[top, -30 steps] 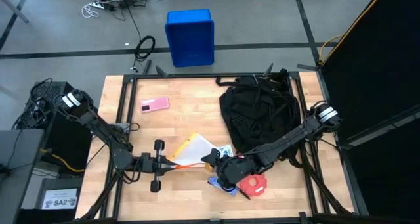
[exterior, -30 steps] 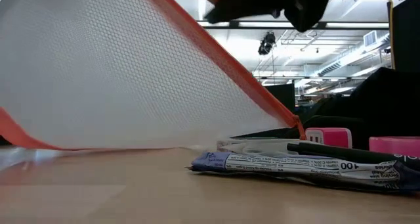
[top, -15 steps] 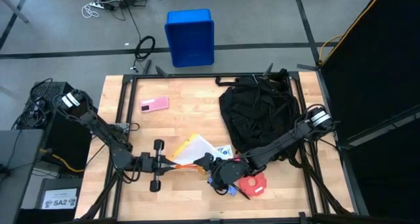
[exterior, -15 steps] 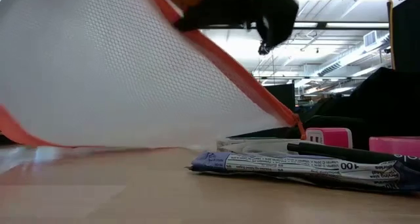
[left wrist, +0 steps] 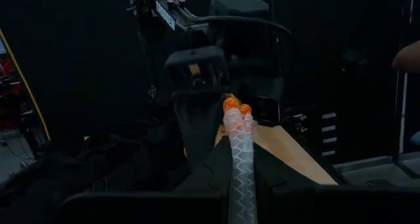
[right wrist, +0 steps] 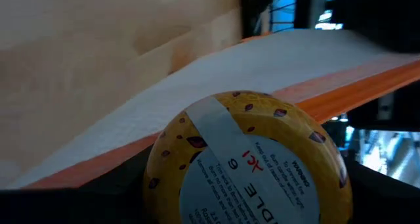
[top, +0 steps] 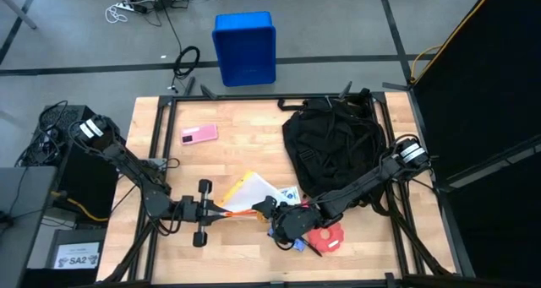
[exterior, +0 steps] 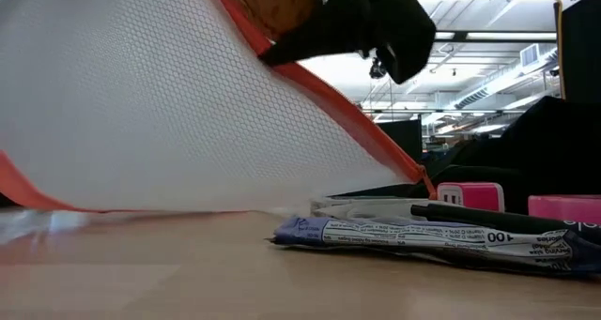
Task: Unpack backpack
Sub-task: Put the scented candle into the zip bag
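The black backpack (top: 334, 144) lies on the table's far right part, straps spread over it. A white mesh pouch with orange edges (top: 251, 192) sits mid-table and fills the low view (exterior: 141, 104), raised on a slant, its lower edge on the wood. My left gripper (top: 221, 210) is shut on it from the left. My right gripper (top: 272, 209) hovers by the pouch's right end, shut on a round yellow labelled tin (right wrist: 246, 161), also seen at the low view's top (exterior: 274, 6). My left gripper pinches the mesh pouch by its orange-edged near-left end (left wrist: 237, 152) between both fingers, coming level from the table's left. The pouch stands edge-on in the hold, raised on a slant, its lower edge on the table. My right gripper holds the yellow tin (exterior: 274, 6) lifted clear above the table, close over the pouch's upper orange edge. The tin's labelled flat face (right wrist: 243, 165) faces the wrist camera. The tin hides the fingers there; whether it touches the pouch, I cannot tell.
A blue printed packet (exterior: 423, 234) and a red object (top: 325, 237) lie near the table's front edge under the right arm. A pink flat item (top: 199, 134) lies far left on the table. A blue crate (top: 245, 47) stands on the floor beyond the far edge.
My right gripper has moved toward the table's left, up to the pouch's raised edge, and come down a little; the yellow tin now shows in the low view. The pouch and my left gripper have stayed in place.
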Controlling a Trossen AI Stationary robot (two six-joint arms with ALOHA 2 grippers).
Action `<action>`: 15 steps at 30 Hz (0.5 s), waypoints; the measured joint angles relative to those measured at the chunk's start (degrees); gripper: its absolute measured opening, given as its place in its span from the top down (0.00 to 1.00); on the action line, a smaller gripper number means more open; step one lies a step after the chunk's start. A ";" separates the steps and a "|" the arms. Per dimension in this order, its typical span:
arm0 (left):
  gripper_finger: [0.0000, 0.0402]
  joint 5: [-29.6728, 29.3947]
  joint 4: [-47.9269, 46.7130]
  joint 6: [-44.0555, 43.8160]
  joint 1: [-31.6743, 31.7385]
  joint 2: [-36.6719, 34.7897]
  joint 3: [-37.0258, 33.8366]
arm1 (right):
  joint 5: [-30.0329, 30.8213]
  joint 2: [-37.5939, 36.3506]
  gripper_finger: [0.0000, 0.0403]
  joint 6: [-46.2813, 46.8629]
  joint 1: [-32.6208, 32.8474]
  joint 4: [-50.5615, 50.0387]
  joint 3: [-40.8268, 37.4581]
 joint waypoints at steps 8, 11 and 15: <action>1.00 0.02 -0.09 -0.73 0.00 0.00 0.00 | 8.02 -0.02 0.36 -3.13 -0.12 -1.26 0.00; 1.00 0.00 -0.09 -0.93 0.00 0.00 0.00 | 9.02 -0.04 0.36 -4.26 -0.64 -1.21 0.00; 1.00 0.02 -0.11 -1.02 0.00 0.00 0.00 | 11.65 -0.04 0.36 -6.77 -1.76 -0.48 0.00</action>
